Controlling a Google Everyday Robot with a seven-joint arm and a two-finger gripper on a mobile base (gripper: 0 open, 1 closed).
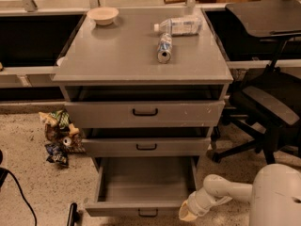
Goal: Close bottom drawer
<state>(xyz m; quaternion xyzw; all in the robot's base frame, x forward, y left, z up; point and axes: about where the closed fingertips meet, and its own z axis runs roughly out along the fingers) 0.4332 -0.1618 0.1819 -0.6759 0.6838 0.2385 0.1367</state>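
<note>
One bottom drawer, stiff metal and likely light, slides with a flat push on its near front. The gripper sits by its right corner; I cannot tell its spread.

1. The bottom drawer stood pulled far out, its tray bare.
2. The gripper sat low, just beside the drawer's front right corner.
3. On the cabinet top were a bowl, a bottle lying down, and a can.
</note>
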